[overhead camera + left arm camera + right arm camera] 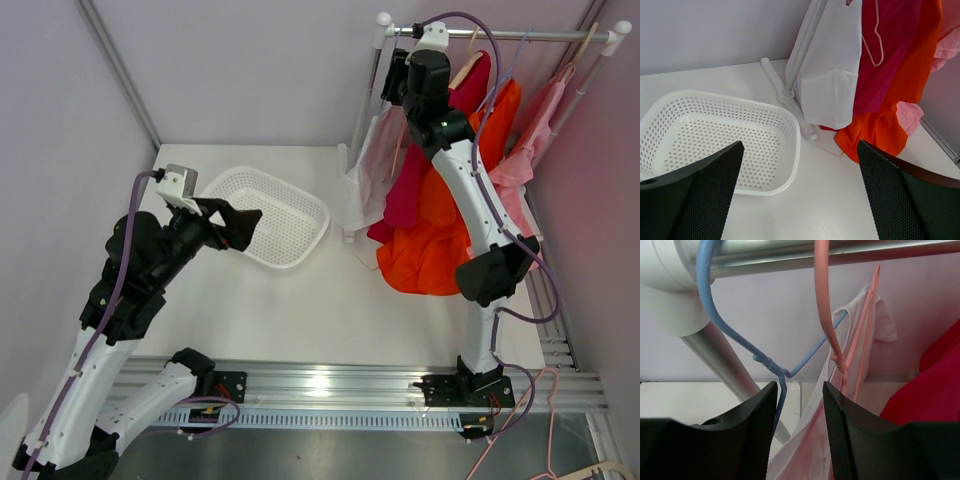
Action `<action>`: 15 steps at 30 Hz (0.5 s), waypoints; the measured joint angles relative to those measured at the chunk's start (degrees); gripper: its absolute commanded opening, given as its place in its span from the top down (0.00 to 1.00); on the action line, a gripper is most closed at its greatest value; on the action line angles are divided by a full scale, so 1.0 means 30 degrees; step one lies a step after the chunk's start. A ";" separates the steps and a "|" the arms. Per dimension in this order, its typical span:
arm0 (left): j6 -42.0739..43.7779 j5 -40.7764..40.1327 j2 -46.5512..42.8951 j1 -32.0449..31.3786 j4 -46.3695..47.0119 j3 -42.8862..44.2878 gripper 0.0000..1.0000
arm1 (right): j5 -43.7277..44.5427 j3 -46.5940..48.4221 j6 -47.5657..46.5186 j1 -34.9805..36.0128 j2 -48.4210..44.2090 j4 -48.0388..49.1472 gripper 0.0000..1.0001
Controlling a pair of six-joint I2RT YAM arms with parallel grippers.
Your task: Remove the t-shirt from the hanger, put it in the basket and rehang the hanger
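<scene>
Up at 1 o'clock by the rail [500, 35], right hand [800, 388] closing, fingers [745, 430] parted, neck of blue hanger [766, 362] in the gap — wrist view only. Beneath hangs white t-shirt [362, 175]; which hanger carries it, unclear. At 9 o'clock, left hand [240, 225] released, wide apart, above tabletop [330, 310] beside basket [270, 215].

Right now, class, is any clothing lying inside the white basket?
No, the white basket holds nothing; the left wrist view shows its perforated floor bare.
</scene>
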 measured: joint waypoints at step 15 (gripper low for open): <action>0.0000 -0.0007 0.0124 0.0000 0.0000 0.0007 0.01 | 0.0954 0.2361 -0.1180 0.0022 0.2637 0.0918 1.00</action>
